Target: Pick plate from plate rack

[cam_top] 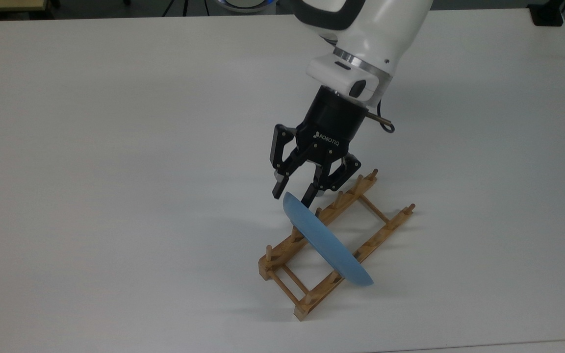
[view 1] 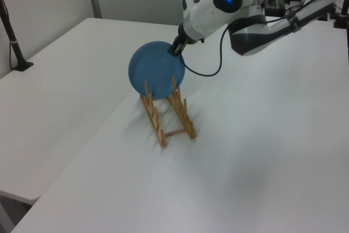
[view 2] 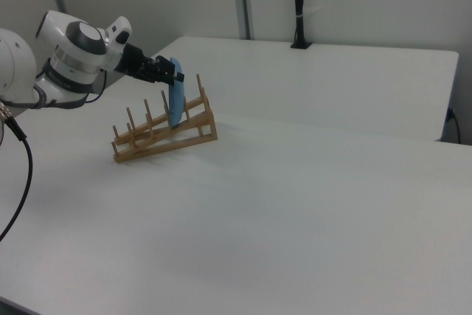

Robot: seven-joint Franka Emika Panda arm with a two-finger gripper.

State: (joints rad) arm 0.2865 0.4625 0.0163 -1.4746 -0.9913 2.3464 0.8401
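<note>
The light-blue plate (cam_top: 324, 240) stands on edge in the wooden plate rack (cam_top: 378, 235), leaning between pegs near the rack's middle. My gripper (cam_top: 293, 196) has come down at the plate's upper rim, open, with one finger on each side of the rim. Whether a finger touches the plate I cannot tell. In the left view the gripper (view 1: 175, 51) sits at the top right edge of the plate (view 1: 154, 69) above the rack (view 1: 169, 117). In the right view the gripper (view 2: 172, 75) hangs just over the plate (view 2: 175, 102) and rack (view 2: 164, 140).
The rack stands on a wide white table (cam_top: 115, 196). A second white table (view 1: 60, 80) adjoins it in the left view's left, with a black clamped post (view 1: 13, 42). A black pole (view 2: 298, 5) rises at the far table in the right view.
</note>
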